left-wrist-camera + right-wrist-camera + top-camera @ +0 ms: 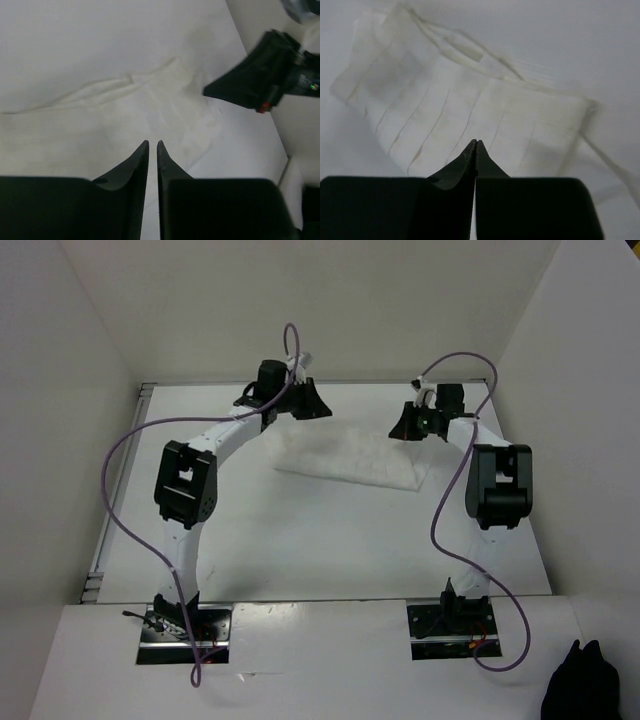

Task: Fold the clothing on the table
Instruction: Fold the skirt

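Right gripper fingers meet tip to tip, shut with nothing visibly between them, above the right end of the clothing. Over the middle of the clothing's far edge, the left gripper keeps its 2 fingers a narrow slit apart, holding nothing. The clothing lies flat and wrinkled on the table, between both grippers.

Thin, ribbed cloth clothing on a smooth, seemingly matt table.
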